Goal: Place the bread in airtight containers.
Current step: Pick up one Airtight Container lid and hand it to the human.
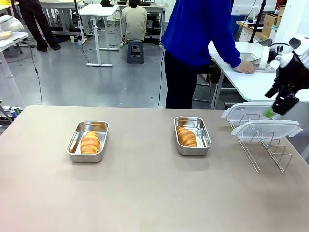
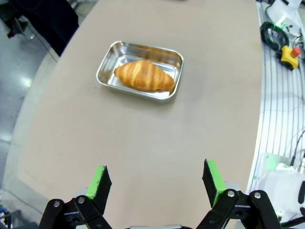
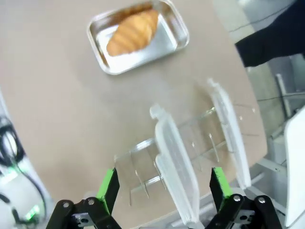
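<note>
The left tool (image 2: 157, 180) points downward, its two black fingers spread fully apart. The right tool (image 1: 273, 112) (angled down and inward from its white arm) stands equally wide.

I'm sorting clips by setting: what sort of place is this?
Probably a robotics lab or workshop: a white robot arm hangs above the table, and height-adjustable desks and loose cables stand on the grey floor behind.

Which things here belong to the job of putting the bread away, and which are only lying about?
For the job: left croissant, right croissant, left tin, right tin, near lid, far lid.
Lying about: wire rack holding the lids, yellow button box, side table.
</note>
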Tool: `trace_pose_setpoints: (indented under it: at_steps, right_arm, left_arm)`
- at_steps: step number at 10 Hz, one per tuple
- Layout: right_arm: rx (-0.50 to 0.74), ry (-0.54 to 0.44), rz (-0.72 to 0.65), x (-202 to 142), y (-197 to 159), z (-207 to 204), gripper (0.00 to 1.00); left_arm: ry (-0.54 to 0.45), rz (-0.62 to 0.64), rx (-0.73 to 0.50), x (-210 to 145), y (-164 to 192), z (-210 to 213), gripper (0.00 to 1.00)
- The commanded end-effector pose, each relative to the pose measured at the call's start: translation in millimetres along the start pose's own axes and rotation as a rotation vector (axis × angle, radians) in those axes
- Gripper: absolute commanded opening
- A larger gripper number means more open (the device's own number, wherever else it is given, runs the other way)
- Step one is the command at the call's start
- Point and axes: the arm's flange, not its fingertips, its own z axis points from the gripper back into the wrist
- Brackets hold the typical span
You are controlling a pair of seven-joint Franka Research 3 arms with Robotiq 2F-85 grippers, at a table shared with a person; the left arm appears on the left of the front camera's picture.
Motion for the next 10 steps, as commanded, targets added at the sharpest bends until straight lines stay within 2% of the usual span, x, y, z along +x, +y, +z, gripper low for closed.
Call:
trace_pose_setpoints:
  at_steps: [1,3,4,5,8,10]
  right_arm:
    - [0.008,0.087,0.187,-9.8,-2.1,18.2,1.0]
    - [0.079,0.123,0.324,-19.0,-10.8,10.6,1.0]
    - [0.035,0.142,0.309,-19.9,-14.2,2.7,1.0]
    - [0.06,0.116,0.242,-12.1,1.8,9.5,1.0]
    - [0.068,0.123,0.277,-13.8,-0.8,7.0,1.0]
    - [-0.001,0.055,0.309,-28.0,-2.0,-4.4,1.0]
  left_arm:
    - [-0.003,-0.013,-0.008,-1.1,-1.0,-0.1,1.0]
    - [-0.003,-0.013,-0.008,-1.1,-1.0,-0.1,1.0]
    - [-0.003,-0.013,-0.008,-1.1,-1.0,-0.1,1.0]
    - [-0.003,-0.013,-0.008,-1.1,-1.0,-0.1,1.0]
    - [-0.003,-0.013,-0.008,-1.1,-1.0,-0.1,1.0]
    - [-0.003,-0.013,-0.008,-1.1,-1.0,-0.1,1.0]
